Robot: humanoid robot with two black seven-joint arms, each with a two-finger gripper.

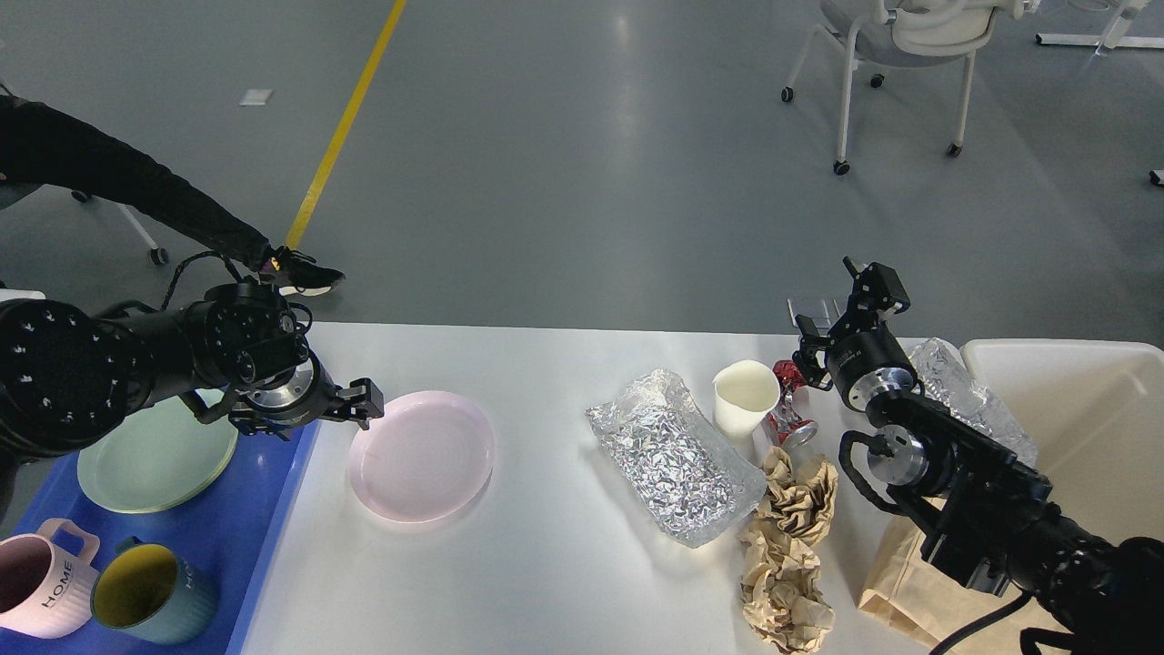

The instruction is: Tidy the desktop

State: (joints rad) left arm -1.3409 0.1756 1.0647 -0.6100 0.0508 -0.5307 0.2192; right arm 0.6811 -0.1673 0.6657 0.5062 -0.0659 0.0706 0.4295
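Desktop (564,582) tray (264,509) holds a pink mug (41,582) reading "HOME".

pink mug (36,587) cut off, right fingers indistinct

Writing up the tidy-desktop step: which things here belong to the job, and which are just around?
Job: desktop, pink plate, paper cup, crushed red can, foil bag, crumpled brown paper, blue tray, cream bin, left claw.
Around: chair, yellow floor line.
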